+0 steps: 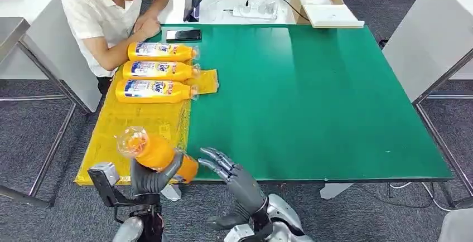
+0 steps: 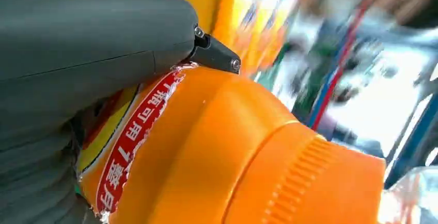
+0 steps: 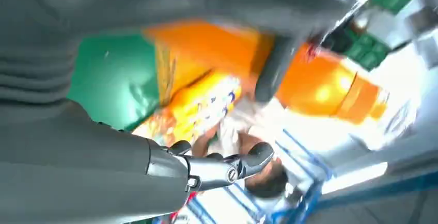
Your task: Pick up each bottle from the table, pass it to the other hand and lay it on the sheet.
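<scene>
Orange bottle [image 1: 159,154]: grasped in left hand [image 1: 151,176], above near edge of yellow sheet [image 1: 134,122]. Right hand [image 1: 234,175]: released, fingers spread, just right. Three bottles [image 1: 159,70] already laid. Advice: lower flat near them.

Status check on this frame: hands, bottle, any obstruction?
Left hand grips orange bottle, raised over yellow sheet. Right hand open beside it, empty. Three bottles already lying on sheet. Person seated at far corner, clear of path.
</scene>
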Robot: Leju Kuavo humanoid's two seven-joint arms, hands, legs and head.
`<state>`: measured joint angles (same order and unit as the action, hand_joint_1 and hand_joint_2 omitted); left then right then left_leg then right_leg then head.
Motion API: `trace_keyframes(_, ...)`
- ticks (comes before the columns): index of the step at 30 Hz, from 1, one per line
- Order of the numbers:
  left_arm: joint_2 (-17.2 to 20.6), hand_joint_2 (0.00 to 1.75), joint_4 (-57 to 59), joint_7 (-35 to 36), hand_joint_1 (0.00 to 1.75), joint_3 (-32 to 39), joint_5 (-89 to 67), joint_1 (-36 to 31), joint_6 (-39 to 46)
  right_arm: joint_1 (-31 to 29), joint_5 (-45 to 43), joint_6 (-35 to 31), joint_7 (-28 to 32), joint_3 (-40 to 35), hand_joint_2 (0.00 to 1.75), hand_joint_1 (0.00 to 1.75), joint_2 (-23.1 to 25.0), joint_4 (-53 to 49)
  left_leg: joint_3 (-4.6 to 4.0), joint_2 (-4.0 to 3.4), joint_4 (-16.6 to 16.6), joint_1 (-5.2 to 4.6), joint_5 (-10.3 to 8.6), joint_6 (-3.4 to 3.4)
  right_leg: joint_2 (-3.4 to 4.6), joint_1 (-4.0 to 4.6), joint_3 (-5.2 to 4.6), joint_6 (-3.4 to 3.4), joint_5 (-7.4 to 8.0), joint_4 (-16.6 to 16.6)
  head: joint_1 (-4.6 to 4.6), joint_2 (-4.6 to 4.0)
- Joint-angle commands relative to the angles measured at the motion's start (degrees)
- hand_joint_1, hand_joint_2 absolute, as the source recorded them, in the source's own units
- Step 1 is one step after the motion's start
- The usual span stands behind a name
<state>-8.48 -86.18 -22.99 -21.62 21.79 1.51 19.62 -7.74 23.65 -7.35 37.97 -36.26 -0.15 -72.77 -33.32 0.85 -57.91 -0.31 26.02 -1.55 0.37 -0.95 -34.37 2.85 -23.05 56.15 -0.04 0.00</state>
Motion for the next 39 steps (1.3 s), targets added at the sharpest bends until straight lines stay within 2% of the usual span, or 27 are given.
trace_keyframes(1,-0.8,1.75,8.1,-8.7,1.75,9.7,-30.2,-3.6,20.4,6.0,0.7,-4.3,2.0,8.6,0.0,0.0,-3.0,-9.6,0.06,0.0,0.0,0.03,0.03,0.05,-0.03,0.03,0.1,-0.06,-0.03,0.0,0.0,0.0)
trace_keyframes(4,-2.4,1.75,9.2,-6.5,1.75,14.3,-44.1,-4.2,20.4,5.6,-0.5,-5.6,2.0,8.9,0.0,0.0,-3.1,-9.5,0.13,0.15,0.1,0.03,0.02,0.08,-0.19,0.04,0.24,-0.1,-0.06,-0.1,0.07,0.0)
trace_keyframes(6,-3.3,1.75,12.7,-4.4,1.75,18.1,-52.9,-6.4,20.4,5.1,-1.7,-5.3,2.0,8.3,0.0,0.0,-3.0,-9.2,0.13,-0.01,0.0,0.02,0.04,0.09,-0.03,0.03,0.19,-0.12,-0.03,-0.1,0.04,-0.02)
trace_keyframes(10,-0.6,1.75,26.7,5.0,1.75,20.2,-72.3,-15.0,20.4,3.5,-3.2,-4.1,2.0,6.8,0.0,0.0,-2.1,-7.3,0.07,0.11,0.1,-0.01,-0.07,0.08,-0.14,0.0,0.12,-0.09,0.02,-0.1,0.04,0.0)
trace_keyframes(12,2.0,1.75,37.2,10.2,1.75,18.4,-75.6,-21.5,20.0,2.2,-4.6,-3.2,2.0,6.4,0.0,0.0,-1.7,-6.0,0.14,0.13,0.1,0.01,-0.1,0.12,-0.17,0.02,0.19,-0.13,0.03,-0.1,0.02,-0.02)
trace_keyframes(13,2.3,1.75,38.5,10.0,1.75,18.4,-75.2,-22.4,20.2,2.0,-4.6,-3.2,2.0,6.4,0.0,0.0,-1.6,-5.7,0.17,0.11,0.1,0.04,-0.1,0.15,-0.16,0.05,0.23,-0.16,0.04,-0.1,0.02,-0.02)
trace_keyframes(15,4.8,1.75,47.7,14.8,1.75,16.7,-78.1,-28.4,15.9,0.8,-5.4,-1.7,2.0,6.2,0.0,0.0,-0.8,-4.1,0.1,0.07,0.1,0.04,-0.1,0.13,-0.1,0.04,0.16,-0.12,0.05,0.0,0.02,0.0)
trace_keyframes(19,6.5,1.75,55.7,17.2,1.75,16.0,-78.8,-34.2,8.9,-0.3,-6.0,-0.4,2.0,5.9,0.0,0.0,0.1,-2.7,0.08,0.06,0.0,0.07,-0.16,0.16,-0.08,0.05,0.11,-0.12,0.05,0.1,0.0,0.0)
trace_keyframes(21,7.4,1.75,59.8,20.6,1.75,15.2,-80.3,-37.3,5.4,-0.3,-6.5,0.3,2.0,6.2,0.0,0.0,0.7,-1.9,0.09,0.06,0.0,0.08,-0.16,0.15,-0.08,0.07,0.13,-0.11,0.04,0.1,0.02,-0.02)
trace_keyframes(24,8.3,1.75,63.2,23.3,1.75,14.8,-81.6,-39.8,2.4,-0.3,-6.9,0.5,2.0,6.5,0.0,0.0,1.2,-1.0,0.17,-0.08,0.0,0.13,-0.12,0.21,0.04,0.11,0.21,-0.14,0.02,0.1,0.02,0.0)
trace_keyframes(33,8.5,1.75,65.2,25.0,1.75,14.7,-82.2,-40.6,0.7,0.1,-7.5,0.8,2.0,7.1,0.0,0.0,1.4,-0.3,0.22,-0.15,0.1,0.08,-0.13,0.21,0.06,0.07,0.21,-0.15,0.04,0.1,0.04,0.0)
trace_keyframes(38,7.8,1.75,66.1,22.8,1.75,15.8,-80.6,-40.4,-1.6,1.2,-8.3,0.6,2.0,8.5,0.0,0.0,1.3,0.8,0.32,-0.19,0.1,0.12,-0.1,0.23,0.09,0.11,0.32,-0.17,0.03,0.0,0.02,-0.02)
trace_keyframes(39,7.0,1.75,65.6,20.0,1.45,17.4,-78.1,-40.2,-4.2,1.6,-8.4,0.7,2.0,9.4,0.0,0.0,1.4,1.3,0.31,-0.16,0.1,0.08,-0.12,0.19,0.09,0.06,0.28,-0.13,0.03,0.1,0.04,0.0)
